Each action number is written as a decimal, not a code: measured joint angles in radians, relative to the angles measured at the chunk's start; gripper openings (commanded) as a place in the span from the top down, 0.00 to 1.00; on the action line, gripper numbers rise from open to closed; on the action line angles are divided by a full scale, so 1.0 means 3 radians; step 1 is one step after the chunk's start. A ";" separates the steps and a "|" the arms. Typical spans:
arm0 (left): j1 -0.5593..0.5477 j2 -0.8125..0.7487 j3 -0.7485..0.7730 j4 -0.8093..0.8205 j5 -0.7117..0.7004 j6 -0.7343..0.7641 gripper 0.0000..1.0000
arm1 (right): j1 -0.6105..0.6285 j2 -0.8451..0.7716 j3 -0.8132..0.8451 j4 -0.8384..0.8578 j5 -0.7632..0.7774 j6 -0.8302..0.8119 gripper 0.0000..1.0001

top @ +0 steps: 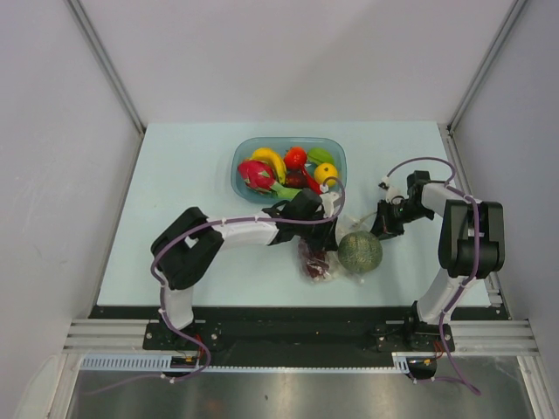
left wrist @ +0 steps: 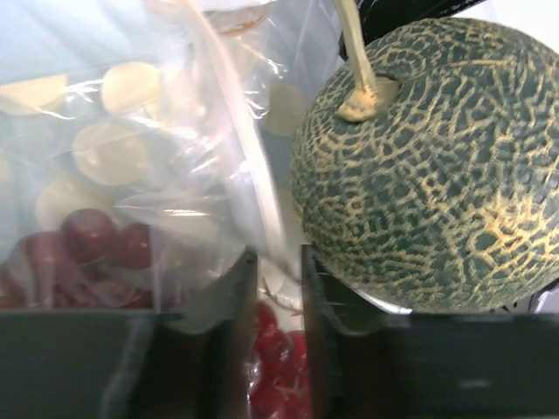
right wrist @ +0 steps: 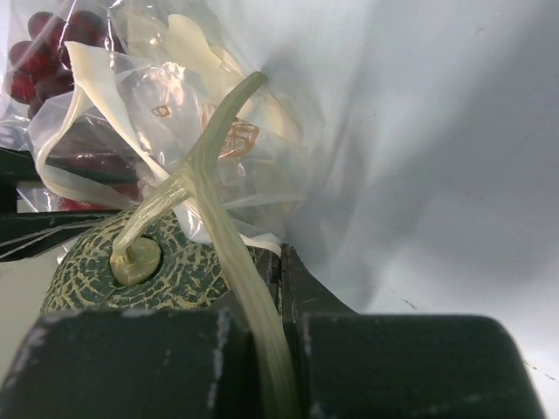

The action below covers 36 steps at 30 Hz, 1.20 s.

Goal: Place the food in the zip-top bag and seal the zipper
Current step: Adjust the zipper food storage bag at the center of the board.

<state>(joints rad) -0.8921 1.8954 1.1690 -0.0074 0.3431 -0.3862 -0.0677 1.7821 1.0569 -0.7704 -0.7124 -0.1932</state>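
The zip-top bag (top: 306,253) lies at the table's middle front with the dark red grapes (top: 316,264) inside it. The grey-green netted ball (top: 360,251) rests right beside it, against the mouth. My left gripper (top: 320,239) hangs over the bag. In the left wrist view its jaws (left wrist: 279,271) stand a narrow way apart, with the zipper (left wrist: 251,170) edge running down between them, grapes (left wrist: 96,249) on the left and the ball (left wrist: 437,166) on the right. My right gripper (top: 383,229) is shut (right wrist: 281,262) on the bag's (right wrist: 175,96) edge behind the ball's (right wrist: 96,279) stem.
A blue translucent bowl (top: 240,179) stands just behind the bag, holding a pink dragon fruit (top: 256,175), a yellow banana (top: 269,160) and other toy fruit. The left arm stretches across the table in front of the bowl. White walls close in both sides.
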 measured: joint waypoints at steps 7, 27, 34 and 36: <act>-0.0013 -0.0003 0.0019 -0.0076 0.0048 -0.0086 1.00 | -0.0020 -0.0006 0.0000 -0.0047 -0.0028 0.0069 1.00; 0.0261 -0.0675 0.0459 -0.1587 0.0482 0.0057 1.00 | -0.0117 -0.0876 0.0467 -0.0918 -0.0103 0.0149 1.00; 0.0261 -0.0771 0.0999 -0.2047 0.0635 0.0272 1.00 | 0.0017 -0.1165 0.0927 -0.1184 -0.0226 0.0290 1.00; 0.0261 -0.0797 0.1189 -0.2256 0.0651 0.0398 1.00 | 0.0103 -0.1251 0.1027 -0.1235 -0.0238 0.0341 1.00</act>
<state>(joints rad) -0.8139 1.6562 1.5257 -0.6842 0.5385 -0.2668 -0.0368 1.4067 1.3651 -1.1408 -0.7837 -0.0910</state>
